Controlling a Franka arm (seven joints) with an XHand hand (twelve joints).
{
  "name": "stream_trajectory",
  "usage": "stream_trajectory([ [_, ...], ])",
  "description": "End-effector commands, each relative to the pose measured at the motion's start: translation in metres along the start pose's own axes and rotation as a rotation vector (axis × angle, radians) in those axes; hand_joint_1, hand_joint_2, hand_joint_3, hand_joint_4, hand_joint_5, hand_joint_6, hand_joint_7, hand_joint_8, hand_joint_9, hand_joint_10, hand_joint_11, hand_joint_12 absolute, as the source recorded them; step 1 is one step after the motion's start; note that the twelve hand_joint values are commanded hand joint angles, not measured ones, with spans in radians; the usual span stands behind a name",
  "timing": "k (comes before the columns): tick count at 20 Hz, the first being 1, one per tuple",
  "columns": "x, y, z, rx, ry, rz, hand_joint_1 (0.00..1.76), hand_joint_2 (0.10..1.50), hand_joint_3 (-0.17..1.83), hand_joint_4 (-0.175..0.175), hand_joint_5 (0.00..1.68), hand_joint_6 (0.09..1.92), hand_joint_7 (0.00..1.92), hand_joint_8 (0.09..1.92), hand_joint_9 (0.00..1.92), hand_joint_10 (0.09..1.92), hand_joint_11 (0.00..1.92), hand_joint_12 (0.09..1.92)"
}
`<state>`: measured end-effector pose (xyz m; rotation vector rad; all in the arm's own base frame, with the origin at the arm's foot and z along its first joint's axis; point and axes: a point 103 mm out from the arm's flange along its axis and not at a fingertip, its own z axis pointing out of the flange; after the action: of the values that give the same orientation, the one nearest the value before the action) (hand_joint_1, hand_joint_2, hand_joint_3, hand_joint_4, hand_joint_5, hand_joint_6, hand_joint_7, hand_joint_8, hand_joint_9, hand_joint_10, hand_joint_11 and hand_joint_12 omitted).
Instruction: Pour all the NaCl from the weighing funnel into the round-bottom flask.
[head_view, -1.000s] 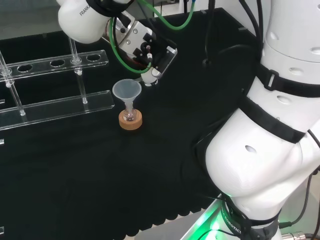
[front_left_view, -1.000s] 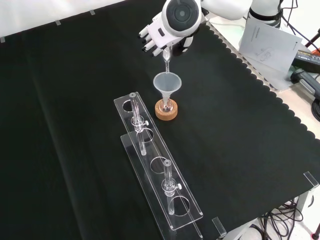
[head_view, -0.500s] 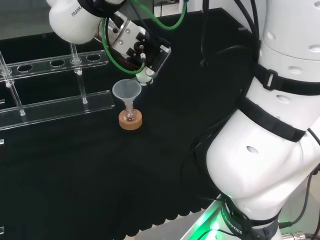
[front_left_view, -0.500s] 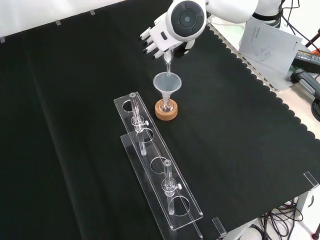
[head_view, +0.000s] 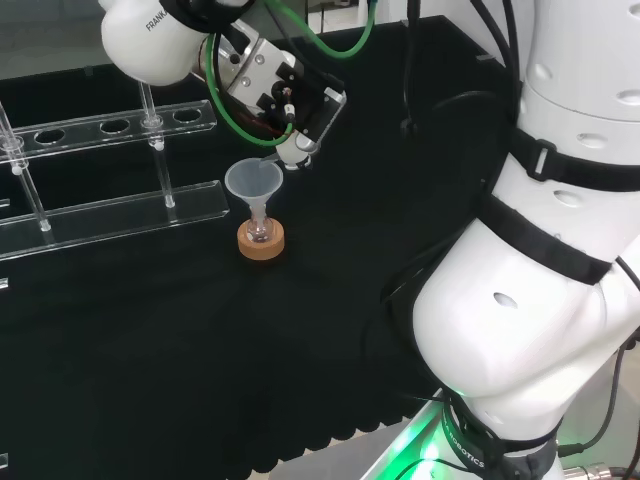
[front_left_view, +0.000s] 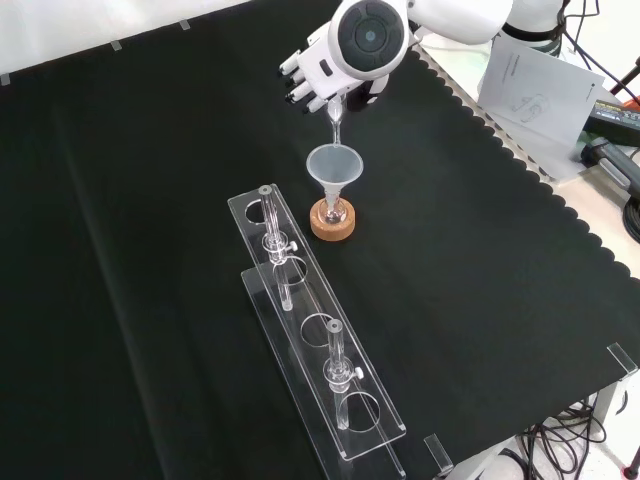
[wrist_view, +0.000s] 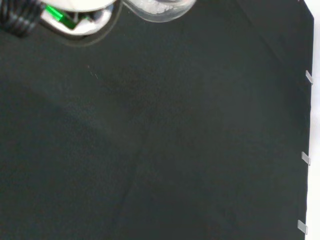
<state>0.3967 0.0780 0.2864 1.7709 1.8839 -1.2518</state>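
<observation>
black cloth (front_left_view: 150, 250) | weighing funnel (front_left_view: 335, 122) below fingers (front_left_view: 300, 80), over flask funnel (front_left_view: 334, 168)

Matt black cloth under clear, glossy labware

The bench's black cloth (front_left_view: 150, 250) is looking matt and finely woven; the long clear plastic rack (front_left_view: 320, 370) and the translucent plastic cone funnel (front_left_view: 334, 166) are catching smooth glossy highlights, while the round tan cork ring stand (front_left_view: 332, 224) is looking dull and grainy. The arm's white shell links (head_view: 530, 330) are shining like smooth moulded plastic.
</observation>
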Motion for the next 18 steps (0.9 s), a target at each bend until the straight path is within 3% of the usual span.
stream_trajectory([
  [1, -0.001, -0.001, 0.004, 0.006, -0.009, -0.002, 1.09, 0.72, 0.62, 0.175, 1.17, 0.84, 0.62, 0.67, 0.93, 0.4, 0.67, 1.14],
  [18, 0.01, 0.0, -0.008, 0.036, -0.091, 0.015, 1.09, 0.72, 0.62, 0.175, 1.17, 0.84, 0.62, 0.67, 0.93, 0.39, 0.67, 1.14],
])
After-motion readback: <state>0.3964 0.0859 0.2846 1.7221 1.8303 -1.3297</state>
